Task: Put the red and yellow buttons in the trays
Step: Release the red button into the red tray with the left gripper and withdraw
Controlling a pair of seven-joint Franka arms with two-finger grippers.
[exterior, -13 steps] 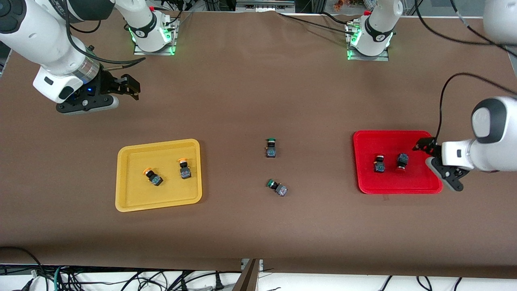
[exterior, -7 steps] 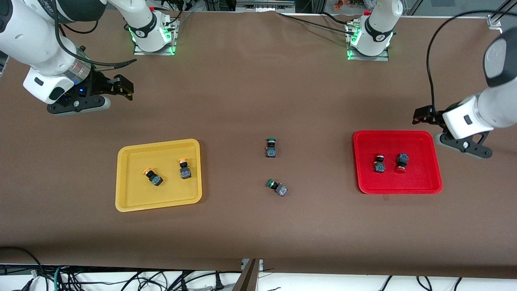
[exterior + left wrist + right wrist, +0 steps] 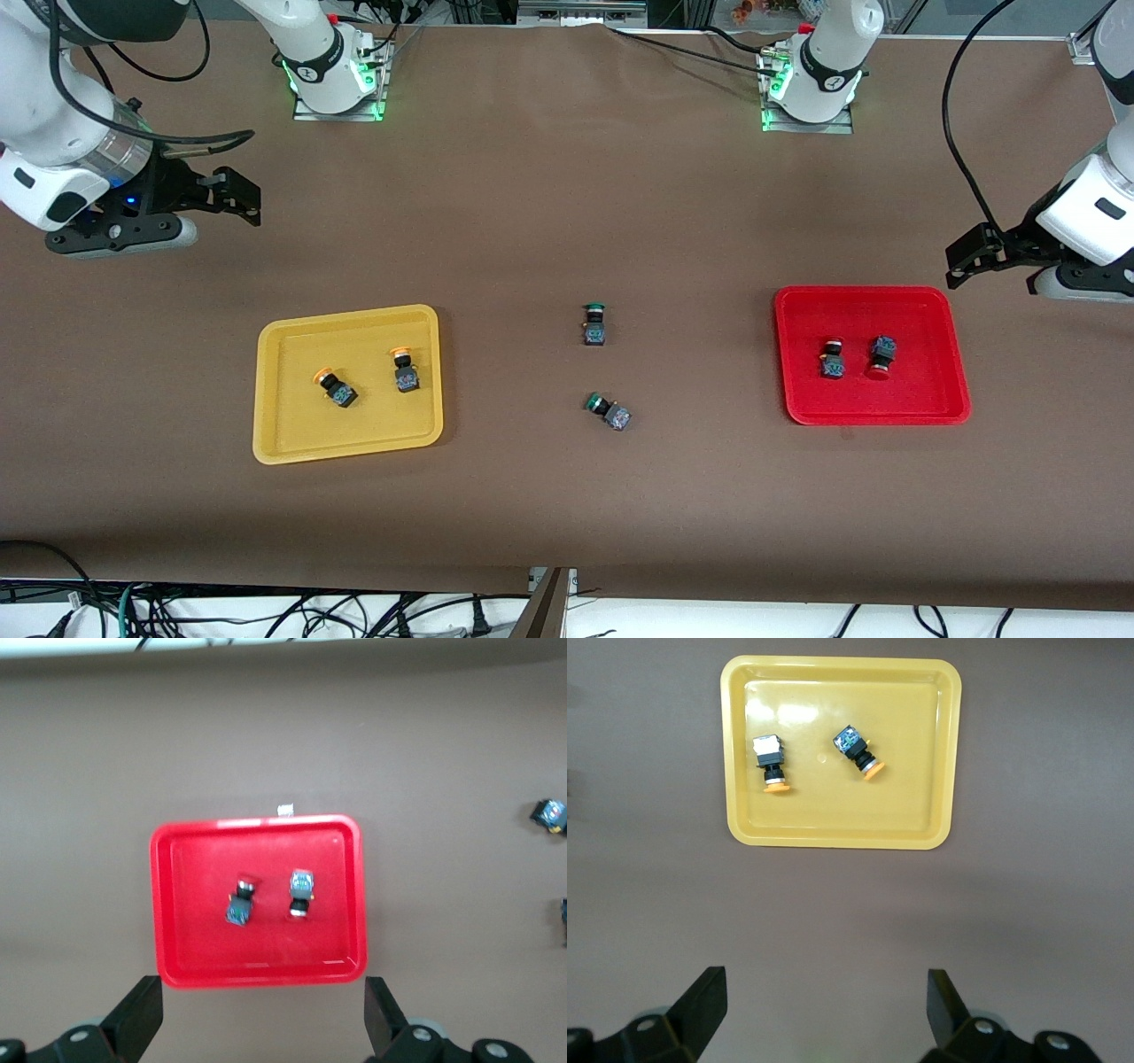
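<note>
Two yellow-capped buttons (image 3: 336, 388) (image 3: 406, 369) lie in the yellow tray (image 3: 266, 399). Two red-capped buttons (image 3: 832, 359) (image 3: 881, 356) lie in the red tray (image 3: 868, 293). My left gripper (image 3: 959, 260) is open and empty, up over the bare table just off the red tray's corner toward the left arm's end. My right gripper (image 3: 246, 200) is open and empty, over the table between the yellow tray and the right arm's base. The left wrist view shows the red tray (image 3: 168, 904) with both buttons (image 3: 241, 901) (image 3: 301, 893). The right wrist view shows the yellow tray (image 3: 842, 840) with both buttons (image 3: 771, 763) (image 3: 859, 751).
Two green-capped buttons (image 3: 594, 323) (image 3: 609, 411) lie on the brown table between the trays, one nearer the front camera than the other. Both of them show at the edge of the left wrist view (image 3: 549, 813). Cables run past the left arm.
My left gripper has risen from the red tray's edge and drawn off toward the left arm's end. My right gripper has drifted farther toward the right arm's end. The buttons have not moved.
</note>
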